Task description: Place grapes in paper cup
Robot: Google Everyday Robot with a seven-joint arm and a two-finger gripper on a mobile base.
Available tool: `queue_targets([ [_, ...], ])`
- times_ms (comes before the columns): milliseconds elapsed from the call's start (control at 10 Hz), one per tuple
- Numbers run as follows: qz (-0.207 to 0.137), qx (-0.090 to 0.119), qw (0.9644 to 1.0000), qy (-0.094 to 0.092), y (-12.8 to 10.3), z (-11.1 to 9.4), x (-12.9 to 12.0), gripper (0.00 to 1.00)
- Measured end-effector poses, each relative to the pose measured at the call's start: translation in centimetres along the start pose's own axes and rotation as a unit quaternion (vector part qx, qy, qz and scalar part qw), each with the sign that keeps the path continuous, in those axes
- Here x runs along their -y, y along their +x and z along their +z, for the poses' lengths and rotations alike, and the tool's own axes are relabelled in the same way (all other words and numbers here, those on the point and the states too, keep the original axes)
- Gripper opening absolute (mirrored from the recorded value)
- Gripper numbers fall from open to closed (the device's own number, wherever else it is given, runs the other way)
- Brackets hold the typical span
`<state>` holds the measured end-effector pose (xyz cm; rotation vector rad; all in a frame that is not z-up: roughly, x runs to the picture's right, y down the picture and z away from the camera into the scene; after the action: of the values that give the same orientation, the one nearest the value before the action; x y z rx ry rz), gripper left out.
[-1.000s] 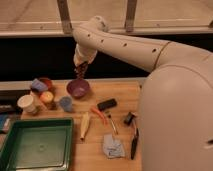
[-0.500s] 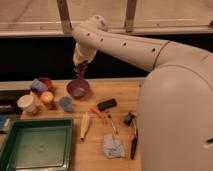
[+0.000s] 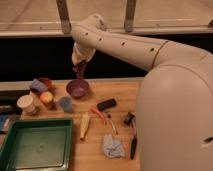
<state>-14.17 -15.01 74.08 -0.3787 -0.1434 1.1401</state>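
Your tool (image 3: 80, 63) hangs in the air above the back left part of the table (image 3: 120, 92), at the end of the white arm (image 3: 120, 42) reaching in from the right. It's clamped on the grapes (image 3: 79, 71); the dark reddish bunch dangles from it, clear of the table. Directly under the grapes sits a purple bowl (image 3: 77, 88), not touching them. The paper cup (image 3: 26, 104) stands upright near the table's left edge, well apart from the tool. Just right of it you've got an orange-yellow fruit (image 3: 47, 98), then a grey-blue cup (image 3: 65, 103). A green tray (image 3: 35, 145) fills the front left corner. Mid-table: a black block (image 3: 106, 104), an orange stick (image 3: 98, 115) and a pale yellow piece (image 3: 84, 125). A crumpled blue cloth (image 3: 112, 146) lies near the front, with a dark-handled knife (image 3: 133, 142) just beside it.
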Motion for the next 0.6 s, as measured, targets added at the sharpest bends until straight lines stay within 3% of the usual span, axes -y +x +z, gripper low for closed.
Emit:
queue_targets([
  [300,-0.049,0.008,0.9984,-0.029,-3.2,1.3,-4.6,0.00],
  [500,-0.093,0.014,0.9935,-0.066,-5.0,2.1,-9.3,0.00],
  [600,-0.112,0.017,0.9892,-0.093,-5.6,2.2,-11.2,0.00],
])
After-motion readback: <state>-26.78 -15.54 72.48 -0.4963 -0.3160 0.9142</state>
